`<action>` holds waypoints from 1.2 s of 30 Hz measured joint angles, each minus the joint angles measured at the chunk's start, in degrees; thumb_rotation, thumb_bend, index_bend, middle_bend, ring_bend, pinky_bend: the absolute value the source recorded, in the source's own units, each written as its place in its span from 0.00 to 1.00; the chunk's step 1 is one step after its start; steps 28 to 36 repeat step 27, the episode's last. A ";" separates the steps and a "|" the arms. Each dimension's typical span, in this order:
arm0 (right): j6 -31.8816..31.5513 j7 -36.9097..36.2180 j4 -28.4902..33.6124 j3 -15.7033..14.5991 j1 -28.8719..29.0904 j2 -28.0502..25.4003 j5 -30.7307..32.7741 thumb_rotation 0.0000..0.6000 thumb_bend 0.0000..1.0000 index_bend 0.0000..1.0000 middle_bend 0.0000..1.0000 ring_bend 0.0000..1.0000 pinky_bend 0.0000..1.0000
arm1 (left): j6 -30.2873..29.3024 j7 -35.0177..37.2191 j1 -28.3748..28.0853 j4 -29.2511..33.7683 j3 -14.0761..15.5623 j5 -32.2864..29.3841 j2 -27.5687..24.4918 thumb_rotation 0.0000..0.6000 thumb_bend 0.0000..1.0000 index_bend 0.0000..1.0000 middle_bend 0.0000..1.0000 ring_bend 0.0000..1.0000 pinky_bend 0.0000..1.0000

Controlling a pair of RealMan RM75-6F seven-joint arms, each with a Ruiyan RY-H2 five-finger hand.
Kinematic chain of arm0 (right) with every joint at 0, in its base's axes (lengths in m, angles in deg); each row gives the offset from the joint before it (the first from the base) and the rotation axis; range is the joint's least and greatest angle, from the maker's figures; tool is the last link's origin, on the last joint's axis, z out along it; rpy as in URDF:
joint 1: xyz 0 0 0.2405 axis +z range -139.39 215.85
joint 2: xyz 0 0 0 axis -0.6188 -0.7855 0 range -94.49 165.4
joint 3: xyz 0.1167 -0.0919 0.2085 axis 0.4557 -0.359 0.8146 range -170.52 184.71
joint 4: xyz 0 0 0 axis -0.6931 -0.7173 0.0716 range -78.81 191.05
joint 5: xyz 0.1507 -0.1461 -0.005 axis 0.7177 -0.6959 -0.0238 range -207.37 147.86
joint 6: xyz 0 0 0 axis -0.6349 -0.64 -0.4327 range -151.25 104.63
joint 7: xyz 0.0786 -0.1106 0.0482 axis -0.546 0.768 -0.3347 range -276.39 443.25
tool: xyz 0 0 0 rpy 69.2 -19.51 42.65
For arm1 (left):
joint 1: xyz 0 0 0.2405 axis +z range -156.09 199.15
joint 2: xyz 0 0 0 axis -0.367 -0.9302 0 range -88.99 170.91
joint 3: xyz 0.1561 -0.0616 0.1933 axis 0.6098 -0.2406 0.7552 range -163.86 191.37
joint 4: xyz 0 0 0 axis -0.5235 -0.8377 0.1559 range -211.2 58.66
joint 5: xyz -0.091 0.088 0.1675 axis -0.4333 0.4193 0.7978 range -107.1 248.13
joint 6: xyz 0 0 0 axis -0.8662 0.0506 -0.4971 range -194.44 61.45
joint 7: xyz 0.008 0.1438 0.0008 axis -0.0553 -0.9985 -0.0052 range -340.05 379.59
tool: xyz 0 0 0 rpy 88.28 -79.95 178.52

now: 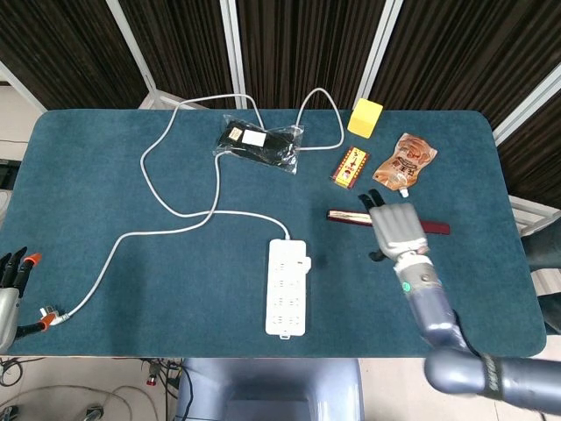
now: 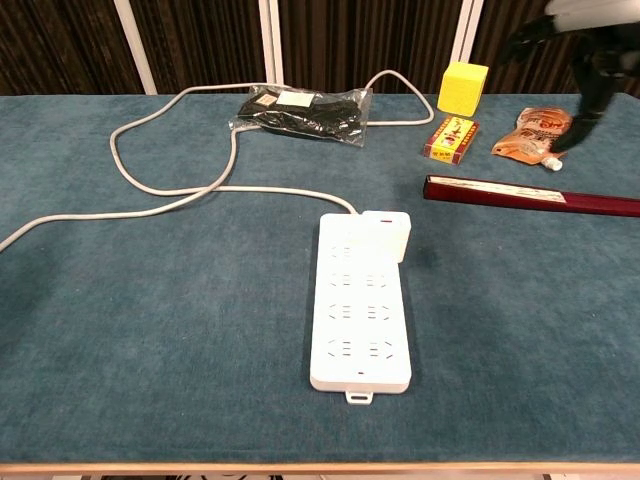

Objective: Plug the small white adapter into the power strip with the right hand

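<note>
The small white adapter (image 2: 385, 235) stands on the far right socket of the white power strip (image 2: 360, 320), overhanging its right edge; it also shows in the head view as the adapter (image 1: 301, 261) on the strip (image 1: 286, 298). My right hand (image 1: 399, 230) hovers well to the right of the strip, over a dark red bar, holding nothing with fingers apart. In the chest view that right hand (image 2: 588, 35) is high at the top right corner. My left hand (image 1: 10, 285) rests at the table's left edge, empty.
The strip's white cable (image 1: 175, 210) loops across the left half to a plug (image 1: 51, 317) beside my left hand. A black bag (image 1: 259, 142), yellow cube (image 1: 365, 117), small red box (image 1: 350, 167), orange pouch (image 1: 404, 160) and dark red bar (image 2: 530, 195) lie at the back right.
</note>
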State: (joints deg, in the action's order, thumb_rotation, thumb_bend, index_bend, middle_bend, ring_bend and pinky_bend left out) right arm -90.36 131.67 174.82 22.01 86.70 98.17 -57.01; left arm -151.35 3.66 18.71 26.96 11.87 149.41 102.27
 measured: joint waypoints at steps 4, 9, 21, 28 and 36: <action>-1.97 -9.10 0.89 -4.03 -8.12 -2.62 -14.20 1.00 0.18 0.12 0.05 0.37 0.51 | 0.05 -0.09 -0.02 0.07 0.14 0.30 0.05 1.00 0.10 0.14 0.00 0.00 0.00; -7.96 -27.52 -3.09 -9.83 -19.93 -3.90 -35.37 1.00 0.18 0.12 0.05 0.26 0.35 | 0.16 0.04 -0.13 -0.06 0.24 0.71 0.23 1.00 0.10 0.14 0.00 0.00 0.00; -25.51 -38.74 -25.38 -19.78 -39.84 0.14 -57.92 1.00 0.18 0.12 0.03 0.20 0.27 | -0.26 2.76 -0.18 -1.17 0.16 2.28 0.17 1.00 0.10 0.14 0.00 0.00 0.00; -26.54 -36.67 -26.58 -19.09 -40.84 1.28 -59.63 1.00 0.18 0.12 0.03 0.20 0.27 | -0.94 4.19 -0.05 -1.75 -0.08 2.80 0.15 1.00 0.10 0.14 0.00 0.00 0.00; -26.54 -36.67 -26.58 -19.09 -40.84 1.28 -59.63 1.00 0.18 0.12 0.03 0.20 0.27 | -0.94 4.19 -0.05 -1.75 -0.08 2.80 0.15 1.00 0.10 0.14 0.00 0.00 0.00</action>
